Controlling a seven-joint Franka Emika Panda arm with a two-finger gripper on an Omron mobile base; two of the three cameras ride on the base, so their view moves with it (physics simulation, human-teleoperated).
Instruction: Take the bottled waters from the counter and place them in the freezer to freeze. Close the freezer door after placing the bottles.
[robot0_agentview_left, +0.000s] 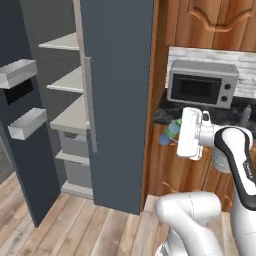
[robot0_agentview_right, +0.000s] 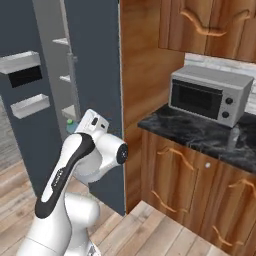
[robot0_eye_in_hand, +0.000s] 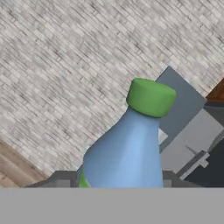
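A clear bluish bottled water (robot0_agentview_left: 170, 132) with a green cap hangs in the air in front of the wooden cabinet side, off the counter (robot0_agentview_left: 165, 116). My gripper (robot0_agentview_left: 176, 135) is shut on it. In the hand view this bottle (robot0_eye_in_hand: 127, 151) rises from between my fingers, cap pointing up. In the right base view a bit of the bottle (robot0_agentview_right: 71, 123) peeks out behind my hand. A greyish bottled water (robot0_agentview_left: 245, 115) (robot0_agentview_right: 235, 136) stands on the counter (robot0_agentview_right: 195, 132), right of the microwave. The freezer (robot0_agentview_left: 70, 82) stands open with grey shelves. The freezer door (robot0_agentview_left: 25, 165) is swung out at the left.
A silver microwave (robot0_agentview_left: 202, 83) (robot0_agentview_right: 210, 96) sits on the counter. The plain slate-blue fridge door (robot0_agentview_left: 117, 100) stands shut between the freezer and the wooden cabinet side. Grey bins (robot0_agentview_left: 75, 145) fill the freezer's lower part. The floor is wood planks.
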